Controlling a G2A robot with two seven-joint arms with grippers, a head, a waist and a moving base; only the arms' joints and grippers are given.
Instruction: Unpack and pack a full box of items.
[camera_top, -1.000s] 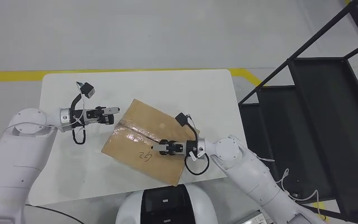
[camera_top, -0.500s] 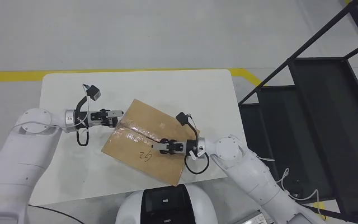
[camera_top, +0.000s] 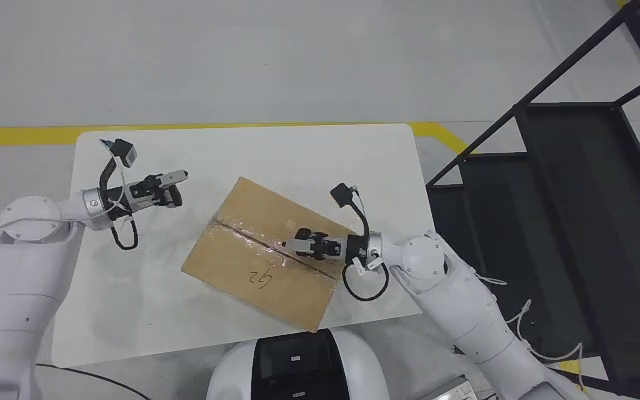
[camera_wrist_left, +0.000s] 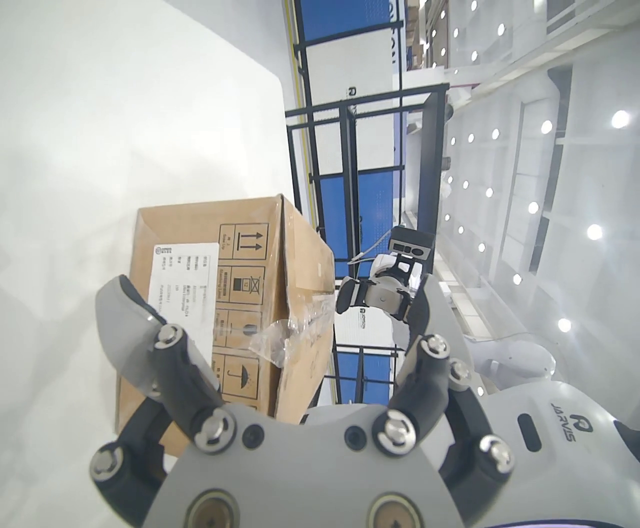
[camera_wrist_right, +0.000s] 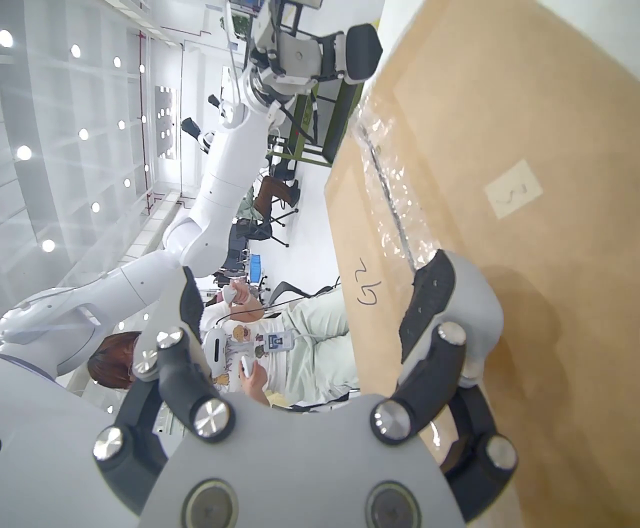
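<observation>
Taped box on the desk, both grippers spread and empty

The cardboard box (camera_top: 262, 255) sits askew near the middle of the desk (camera_top: 330, 160) with its flaps shut. Clear tape (camera_top: 240, 235) runs along the top seam, and a crumpled loose end (camera_wrist_left: 270, 340) hangs over the side face towards my left arm. My right gripper (camera_top: 300, 245) is over the lid, fingers apart and holding nothing; one pad (camera_wrist_right: 425, 295) is raised above the cardboard just beside the seam. My left gripper (camera_top: 177, 180) hangs above the desk near the box's corner, apart from it, fingers wide and empty too. I take the step in hand to be stripping the tape: I'd bring the left gripper onto that loose end, pinch it close to the cardboard, and pull low along the seam while the right presses down on the lid so the box neither slides nor lifts
</observation>
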